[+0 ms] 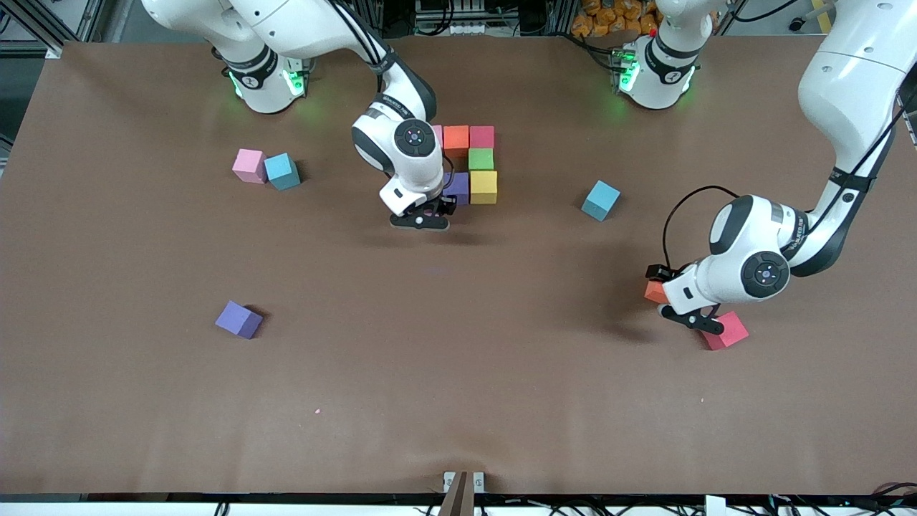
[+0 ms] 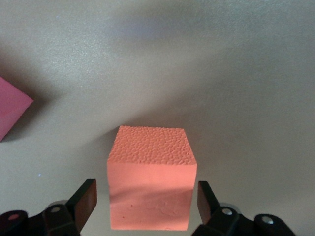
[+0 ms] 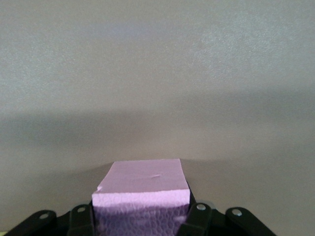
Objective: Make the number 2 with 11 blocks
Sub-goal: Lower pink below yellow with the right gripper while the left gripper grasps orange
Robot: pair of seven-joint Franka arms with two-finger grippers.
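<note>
Toward the right arm's end of the table [image 1: 143, 430], a pink cube [image 1: 249, 165] touches a light-blue cube [image 1: 282, 171], and a loose purple cube [image 1: 239, 319] lies nearer the front camera, well apart from them; both coloured ones look not yet used. At mid-table the right pincer [image 1: 423, 217] is low over the table, clamped on a lilac cube [image 3: 142, 189], just beside the purple cube [image 1: 456, 188] of the partial number 2 [image 1: 469, 161]. That figure shows a top row with an orange cube [image 1: 455, 136] and a crimson cube [image 1: 481, 136], a green cube [image 1: 481, 158] under the crimson one, then a yellow cube [image 1: 483, 186] touching the purple one; the arm hides the rest. So the right arm appears to be seating the last cube of the middle row. Next it should press that cube flush against the purple one and let go without nudging the row. A second light-blue cube [image 1: 600, 200] sits apart. Toward the left arm's end, the left pincer [image 2: 147, 194] is down around a loose orange cube [image 1: 654, 291], fingers [image 2: 86, 196] apart with a slim gap on each side: a pickup about to happen. It needs to squeeze squarely, then lift clear of the loose crimson cube [image 1: 725, 331] just beside.
</note>
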